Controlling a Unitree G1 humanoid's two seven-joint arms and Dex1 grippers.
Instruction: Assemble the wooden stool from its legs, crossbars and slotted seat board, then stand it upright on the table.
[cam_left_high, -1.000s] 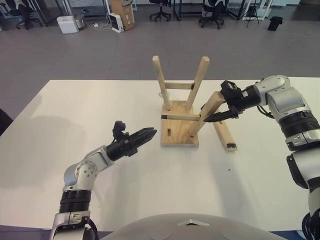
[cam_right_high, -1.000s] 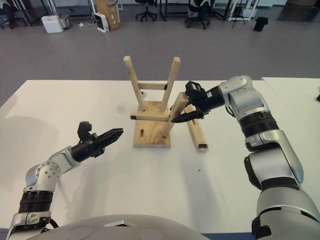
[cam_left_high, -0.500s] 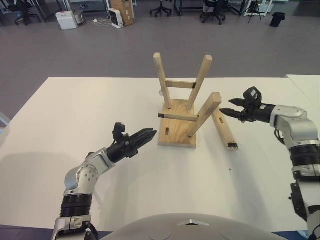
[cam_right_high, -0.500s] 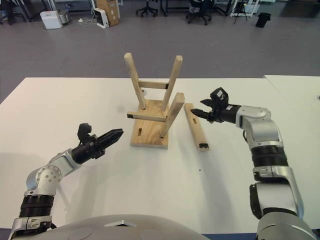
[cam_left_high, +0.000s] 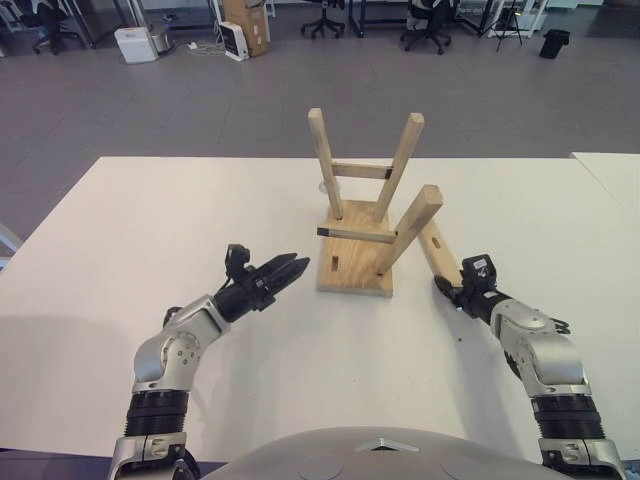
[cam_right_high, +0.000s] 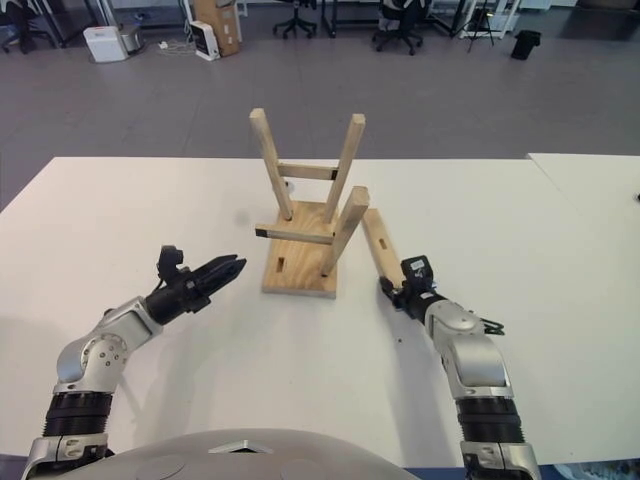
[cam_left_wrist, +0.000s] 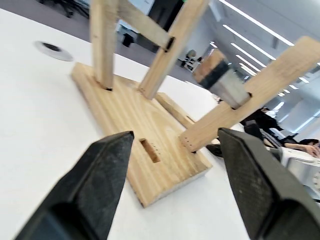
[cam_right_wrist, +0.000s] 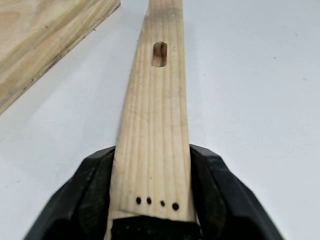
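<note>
Here, the right hand (cam_left_high: 449, 289) clasps the near end of the loose leg (cam_left_high: 438, 251), one finger pressed against each side; the leg lies flat on the white worktop (cam_left_high: 150, 220), stretching away from that hand. Just to its left lies the slotted seat board (cam_left_high: 352, 276), three legs (cam_left_high: 399, 165) standing up from it, two joined by a crossbar, the third holding one whose far end is free. The left hand (cam_left_high: 294, 268), fingers spread wide, hovers beside the board's other edge

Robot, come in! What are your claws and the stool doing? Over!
Left claw open beside seat board. Right claw shut on loose leg lying on table. Three legs in, one slot empty.
</note>
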